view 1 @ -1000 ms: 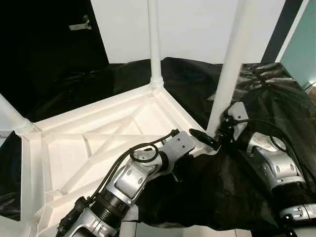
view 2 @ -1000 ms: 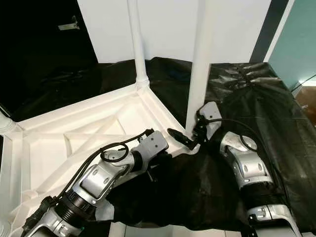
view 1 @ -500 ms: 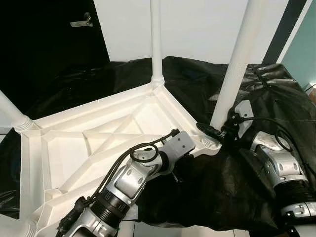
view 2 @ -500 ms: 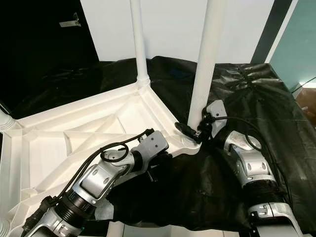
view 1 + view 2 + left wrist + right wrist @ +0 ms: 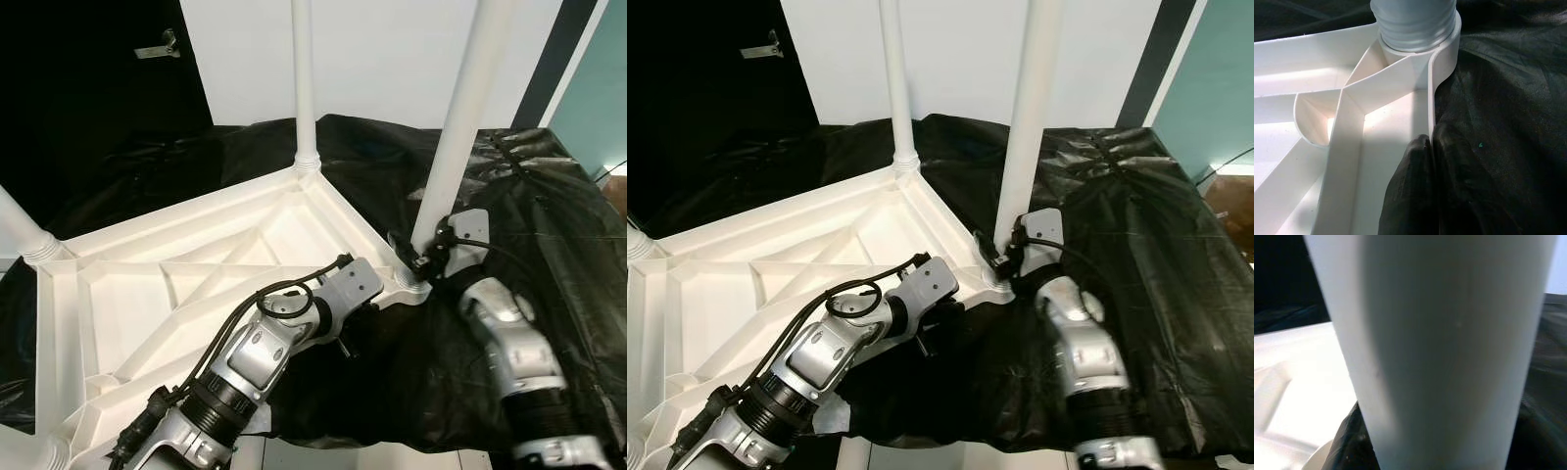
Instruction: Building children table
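Tabletop (image 5: 176, 294): upturned on black sheeting (image 5: 549, 225); likely light, stiff, slick plastic, so grip ribs or rim.
Left gripper (image 5: 1432, 147): your fingers pinch the rim wall, just below the corner socket.
Right gripper (image 5: 423, 262): pressed against the near leg (image 5: 456, 127) at its base; you cannot tell its opening.

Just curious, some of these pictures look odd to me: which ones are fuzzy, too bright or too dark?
Right wrist view: the white plastic table leg is so close it looks soft and out of focus. Left wrist view: the upturned white plastic tabletop glares bright, while the left gripper fingertips are near-black. Eye views: sharp except for the blurred right arm; the black sheet shines in patches, and the upper left corner is very dark.
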`<state>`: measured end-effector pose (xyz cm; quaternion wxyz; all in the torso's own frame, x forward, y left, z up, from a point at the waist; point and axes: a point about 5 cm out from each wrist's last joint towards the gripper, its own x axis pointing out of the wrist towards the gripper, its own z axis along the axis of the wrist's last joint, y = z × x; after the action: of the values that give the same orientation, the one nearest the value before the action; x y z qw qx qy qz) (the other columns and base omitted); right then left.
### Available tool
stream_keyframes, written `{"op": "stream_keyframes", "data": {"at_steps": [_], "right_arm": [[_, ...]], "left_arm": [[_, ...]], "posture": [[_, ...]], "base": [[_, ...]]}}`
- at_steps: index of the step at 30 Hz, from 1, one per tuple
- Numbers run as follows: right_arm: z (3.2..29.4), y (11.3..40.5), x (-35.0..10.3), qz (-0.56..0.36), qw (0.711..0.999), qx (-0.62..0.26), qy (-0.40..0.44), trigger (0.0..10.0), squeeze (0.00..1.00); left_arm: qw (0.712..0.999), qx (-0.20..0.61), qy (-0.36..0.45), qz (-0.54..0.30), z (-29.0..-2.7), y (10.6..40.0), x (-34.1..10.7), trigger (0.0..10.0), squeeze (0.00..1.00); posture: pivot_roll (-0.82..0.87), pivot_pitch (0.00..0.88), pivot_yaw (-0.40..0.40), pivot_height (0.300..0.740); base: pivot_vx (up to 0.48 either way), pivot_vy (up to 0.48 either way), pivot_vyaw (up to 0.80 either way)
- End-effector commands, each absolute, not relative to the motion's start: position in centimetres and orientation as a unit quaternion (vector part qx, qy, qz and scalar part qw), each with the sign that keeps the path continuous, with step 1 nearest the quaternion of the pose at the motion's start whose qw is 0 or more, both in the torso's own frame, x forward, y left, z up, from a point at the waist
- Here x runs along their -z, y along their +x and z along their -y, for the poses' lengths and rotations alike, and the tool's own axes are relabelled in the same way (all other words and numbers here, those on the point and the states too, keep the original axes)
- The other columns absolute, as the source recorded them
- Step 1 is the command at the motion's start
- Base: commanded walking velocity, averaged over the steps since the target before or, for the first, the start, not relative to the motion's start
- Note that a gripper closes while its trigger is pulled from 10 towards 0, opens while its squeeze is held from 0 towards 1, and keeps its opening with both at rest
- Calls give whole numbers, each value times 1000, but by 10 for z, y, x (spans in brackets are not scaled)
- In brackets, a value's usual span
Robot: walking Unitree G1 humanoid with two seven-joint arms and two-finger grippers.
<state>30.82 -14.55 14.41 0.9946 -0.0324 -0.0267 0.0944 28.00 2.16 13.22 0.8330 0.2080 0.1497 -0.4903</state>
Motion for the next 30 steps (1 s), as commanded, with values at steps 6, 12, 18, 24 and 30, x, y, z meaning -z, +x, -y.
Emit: {"op": "stream_keyframes", "data": {"at_steps": [6,12,18,24,30], "right_arm": [[131,295,-111,-48,998,35,-9,10000,0],[126,293,-123,-16,1000,15,-8,10000,0],[125,293,-132,8,1000,-4,9,10000,0],[127,290,-136,22,1000,-20,-1,10000,1000],[148,284,-141,40,997,-65,-12,10000,1000]], "left_arm": [[843,475,208,-143,-26,283,-136,10000,0],[840,479,211,-141,-25,284,-137,10000,0],[839,480,212,-140,-25,285,-139,10000,0],[839,480,214,-141,-26,285,-138,10000,0],[840,478,216,-141,-30,286,-139,10000,0]], "posture": [[-81,0,22,740],[-84,0,33,740],[-81,0,34,740],[-75,0,31,740],[-76,0,36,740]], "base": [[0,0,0],[0,0,0],[0,0,0],[0,0,0],[0,0,0]]}}
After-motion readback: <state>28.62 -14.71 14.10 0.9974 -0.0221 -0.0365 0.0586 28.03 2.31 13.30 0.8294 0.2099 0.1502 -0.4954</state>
